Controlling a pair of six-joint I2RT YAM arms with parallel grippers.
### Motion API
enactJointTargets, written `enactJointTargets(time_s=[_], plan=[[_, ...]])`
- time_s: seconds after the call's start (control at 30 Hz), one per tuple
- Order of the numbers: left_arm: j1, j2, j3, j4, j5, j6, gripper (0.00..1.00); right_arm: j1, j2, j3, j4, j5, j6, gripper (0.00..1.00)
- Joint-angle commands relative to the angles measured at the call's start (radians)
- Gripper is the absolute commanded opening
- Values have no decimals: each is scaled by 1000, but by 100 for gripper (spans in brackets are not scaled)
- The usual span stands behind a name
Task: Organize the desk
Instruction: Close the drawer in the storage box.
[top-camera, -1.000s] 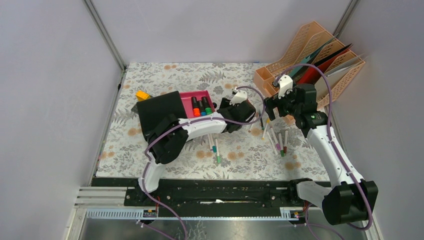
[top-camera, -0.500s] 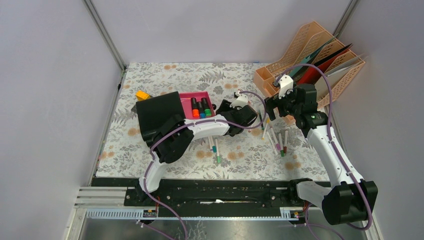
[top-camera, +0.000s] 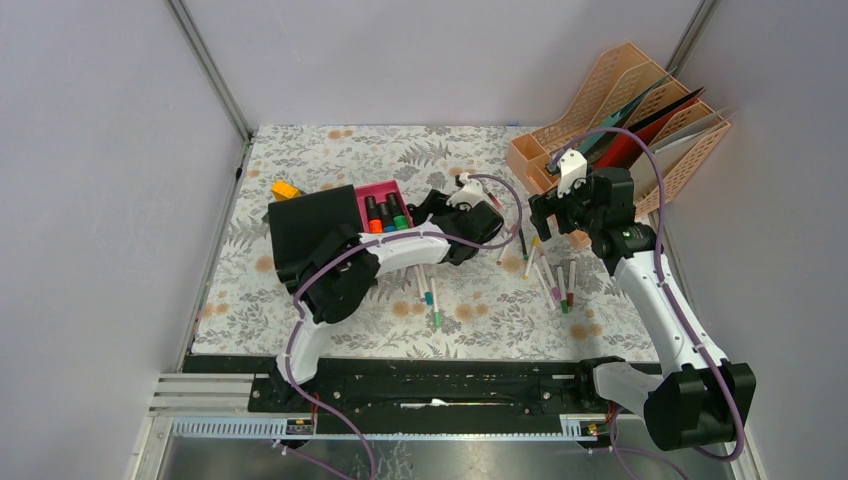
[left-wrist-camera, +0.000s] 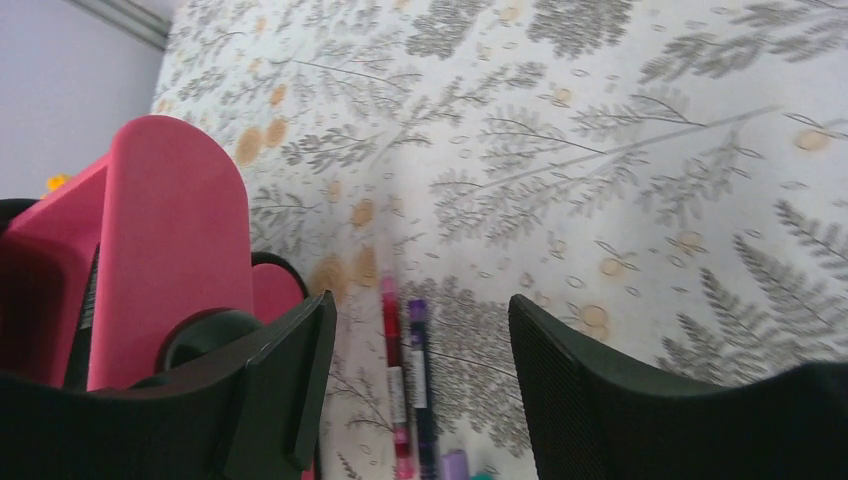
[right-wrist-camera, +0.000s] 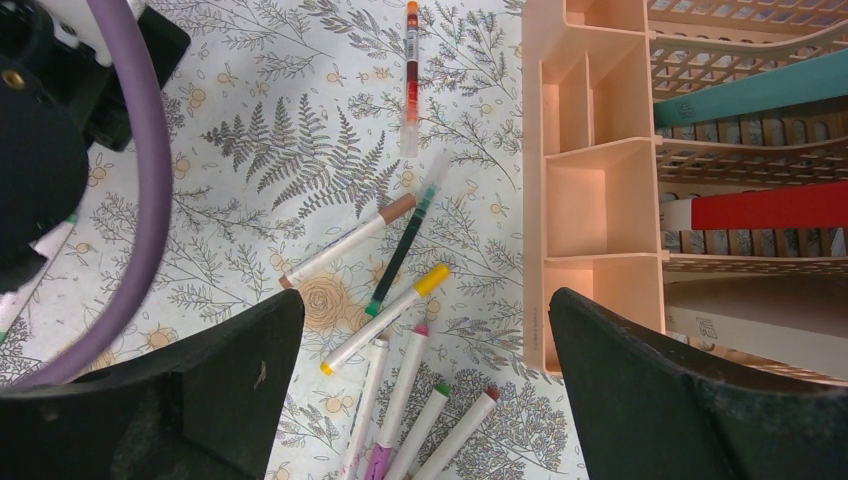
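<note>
As my left gripper (left-wrist-camera: 418, 320), jaws apart and empty, slides the pink tray (top-camera: 380, 190) left toward the notebook (top-camera: 305, 225), my right gripper (right-wrist-camera: 425, 310) hangs wide over pens (right-wrist-camera: 398, 255) still loose on the desk (top-camera: 330, 150).

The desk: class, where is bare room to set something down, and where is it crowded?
Bare: the far strip of the desk between the yellow block and the peach organizer; the near-left corner below the black folder. Crowded: loose pens under the right gripper, and around the pink tray.
</note>
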Motion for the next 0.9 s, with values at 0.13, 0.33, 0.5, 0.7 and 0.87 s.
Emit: enactJointTargets(time_s=[0.13, 0.33, 0.5, 0.7, 0.87], plan=[[62, -121, -51, -13, -138, 24, 76, -8, -22, -1, 43, -12, 11, 100], [100, -181, -121, -15, -124, -9, 79, -9, -20, 0, 43, -17, 11, 100], [110, -236, -160, -18, -123, -21, 87, -10, -18, -2, 43, -25, 11, 100], [131, -278, -185, -71, -103, -75, 90, -12, -18, -2, 43, -31, 12, 100], [124, -357, -175, -93, 142, -60, 92, -12, -10, -4, 43, -40, 14, 100]])
